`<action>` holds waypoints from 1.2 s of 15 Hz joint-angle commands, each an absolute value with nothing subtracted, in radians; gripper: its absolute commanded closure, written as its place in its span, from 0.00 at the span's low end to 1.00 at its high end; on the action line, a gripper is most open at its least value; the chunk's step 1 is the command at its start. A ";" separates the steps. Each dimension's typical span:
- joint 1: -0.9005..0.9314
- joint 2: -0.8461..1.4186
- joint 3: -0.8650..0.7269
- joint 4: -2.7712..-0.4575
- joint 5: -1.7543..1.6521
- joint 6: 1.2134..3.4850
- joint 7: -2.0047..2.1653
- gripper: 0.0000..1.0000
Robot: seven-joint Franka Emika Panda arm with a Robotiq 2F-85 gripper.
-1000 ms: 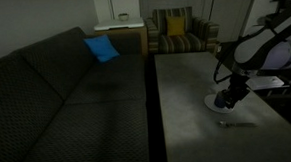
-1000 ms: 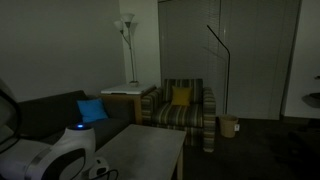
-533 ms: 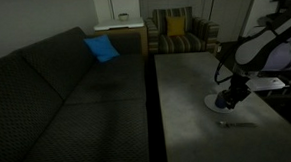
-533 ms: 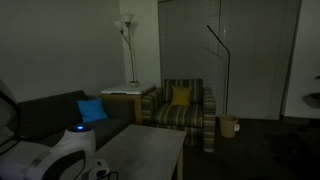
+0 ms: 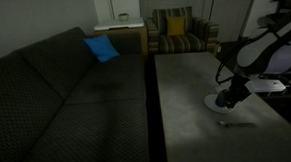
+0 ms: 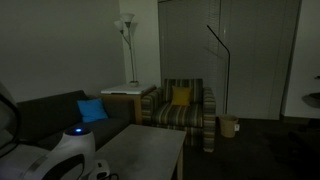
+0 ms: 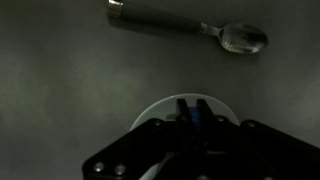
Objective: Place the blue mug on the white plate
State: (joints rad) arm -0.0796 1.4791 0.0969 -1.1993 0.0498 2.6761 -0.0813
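Note:
In the wrist view my gripper (image 7: 193, 103) hangs directly over the white plate (image 7: 153, 111), with its fingers close together on a narrow strip of the blue mug (image 7: 195, 118). The rest of the mug is hidden behind the gripper body. In an exterior view the gripper (image 5: 230, 99) is low over the white plate (image 5: 211, 105) near the right edge of the grey table (image 5: 187, 99). The mug shows there as a dark blue shape under the gripper.
A metal spoon (image 7: 190, 24) lies on the table just beyond the plate and shows faintly in an exterior view (image 5: 229, 125). A dark sofa (image 5: 56, 96) with a bright-blue cushion (image 5: 101, 48) runs along the table. A striped armchair (image 5: 179, 31) stands at the back.

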 commanded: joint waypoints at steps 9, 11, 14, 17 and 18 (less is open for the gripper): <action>-0.110 1.479 0.132 -1.227 0.092 2.731 -0.093 0.97; -0.111 1.479 0.133 -1.224 0.091 2.719 -0.095 0.97; -0.111 1.479 0.132 -1.215 0.087 2.684 -0.099 0.97; -0.108 1.477 0.125 -1.203 0.080 2.623 -0.101 0.97; -0.107 1.476 0.123 -1.200 0.080 2.605 -0.103 0.97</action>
